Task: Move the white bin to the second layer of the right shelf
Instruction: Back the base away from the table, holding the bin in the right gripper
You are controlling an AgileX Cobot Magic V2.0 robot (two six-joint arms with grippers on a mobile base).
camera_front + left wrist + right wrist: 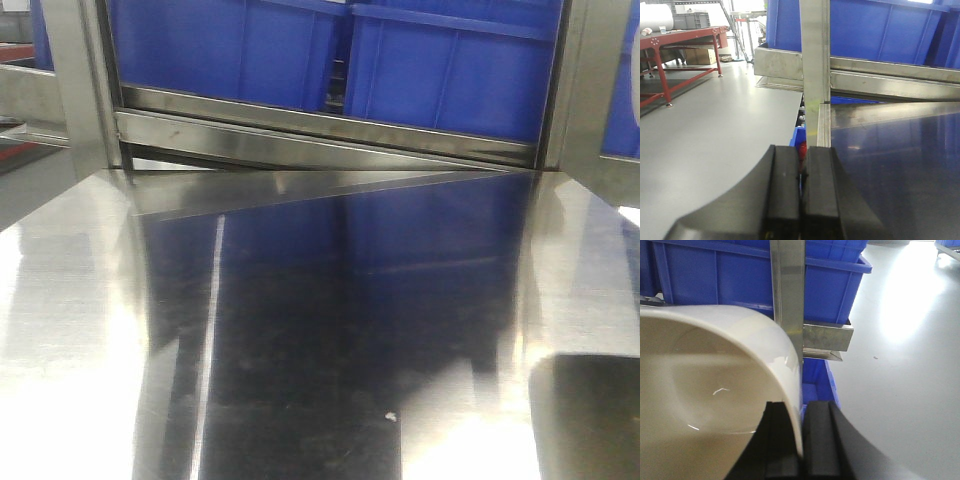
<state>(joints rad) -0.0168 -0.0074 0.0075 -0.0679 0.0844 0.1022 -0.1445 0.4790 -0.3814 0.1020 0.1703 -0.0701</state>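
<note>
White bin (715, 390) wall is clamped at the rim by the right pincer (803, 412). Left pincer (803, 155) is closed, apparently empty, near the bench (900, 165) edge.

front view: low over mirror-like steel tabletop (320, 350), facing forward; blue plastic crates (450, 60), steel rack rail (330, 125) along top.
left wrist view: looks past left gripper (801, 165) at bottom centre; same tabletop lower right, crates upper right.
right wrist view: right gripper (801, 412) bottom centre, very near glossy cream-white plastic bin (705, 365) at left; crates behind.
</note>
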